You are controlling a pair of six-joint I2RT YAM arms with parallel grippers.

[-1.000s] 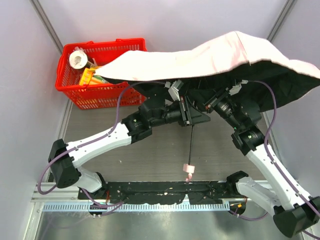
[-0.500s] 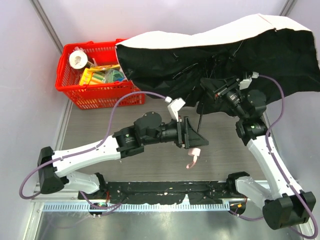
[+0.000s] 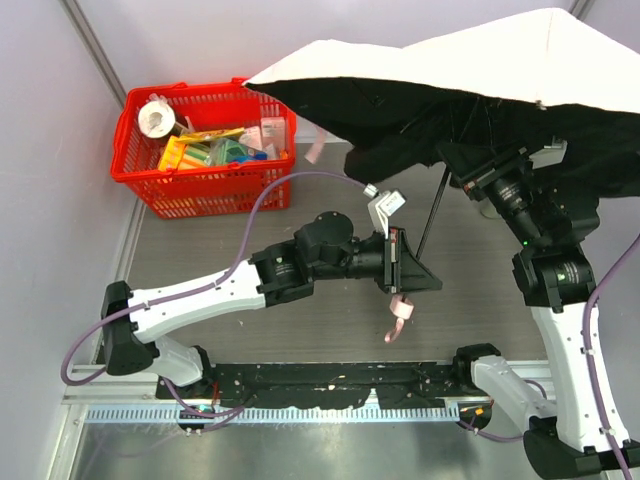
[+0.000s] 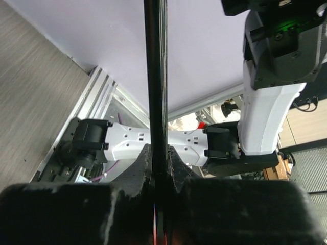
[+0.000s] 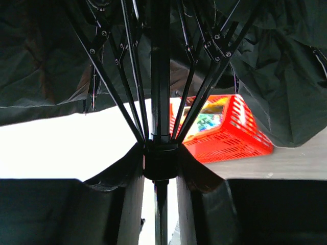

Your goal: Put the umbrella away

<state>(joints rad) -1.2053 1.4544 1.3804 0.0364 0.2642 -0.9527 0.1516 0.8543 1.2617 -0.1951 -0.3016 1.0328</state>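
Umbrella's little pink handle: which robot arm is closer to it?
Left. The left jaws are clamped on the shaft right beside the handle. The right jaws grip the slider up under the canopy, at the shaft's other end.

You see a grey table top (image 3: 330, 300) with a fine grain like wood; pale lilac wall panels (image 3: 50, 150) close it on the left and at the far side; thin metal posts (image 3: 95, 45) stand in the far corners and look slanted from above; a metal rail (image 3: 128, 240) runs along the left edge of the table; at the near edge lies a white slotted strip (image 3: 130, 412); the light is even and soft; in the left wrist view you find a wood-coloured surface (image 4: 306, 120) beyond the frame.
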